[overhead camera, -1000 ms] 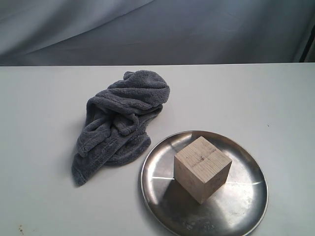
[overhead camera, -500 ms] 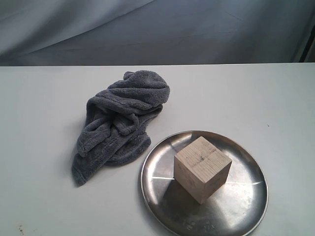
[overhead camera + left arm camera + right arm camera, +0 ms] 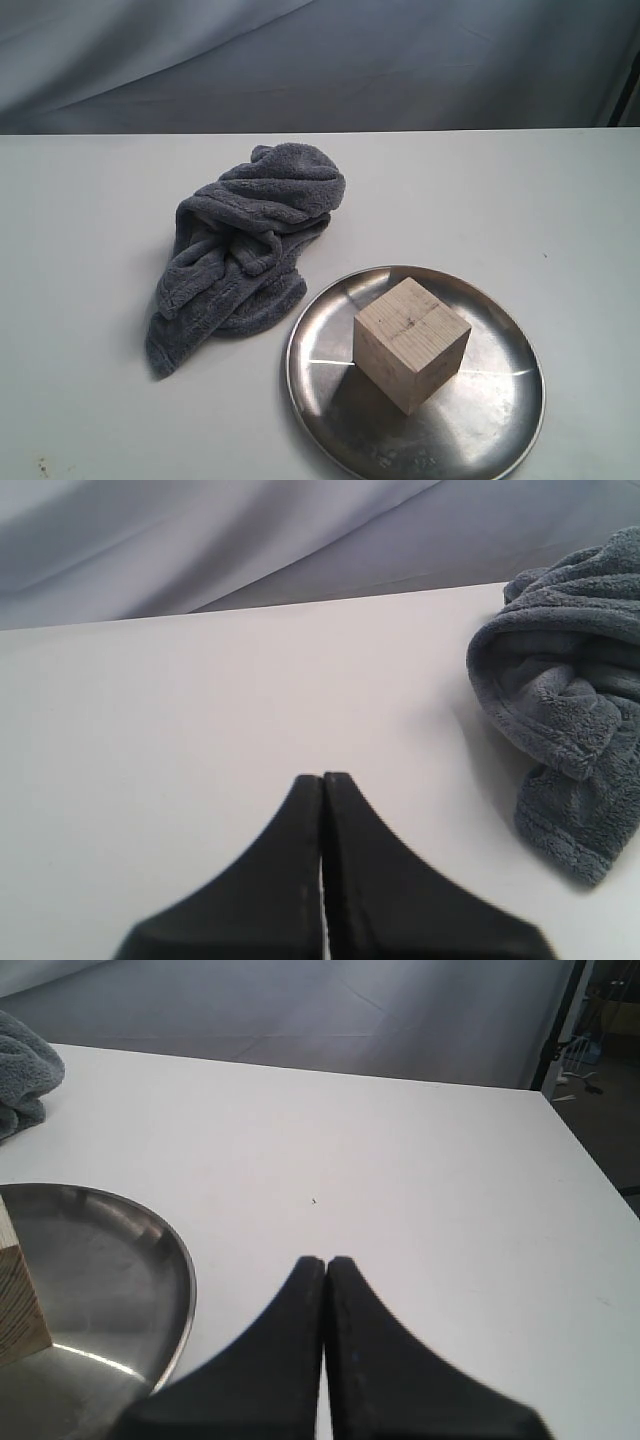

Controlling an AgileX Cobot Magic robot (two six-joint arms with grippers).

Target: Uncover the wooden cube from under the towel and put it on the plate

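Note:
The pale wooden cube (image 3: 411,343) stands uncovered in the middle of the round silver plate (image 3: 500,420), near the table's front. The dark grey towel (image 3: 245,245) lies crumpled on the table to the left of the plate, touching nothing else. Neither arm appears in the exterior view. In the left wrist view my left gripper (image 3: 322,778) is shut and empty over bare table, with the towel (image 3: 560,700) off to one side. My right gripper (image 3: 325,1260) is shut and empty too, beside the plate's rim (image 3: 185,1280); a corner of the cube (image 3: 18,1300) shows at the frame's edge.
The white table (image 3: 90,200) runs back to a grey cloth backdrop (image 3: 400,60). Its right edge (image 3: 590,1170) shows in the right wrist view, with dark floor beyond.

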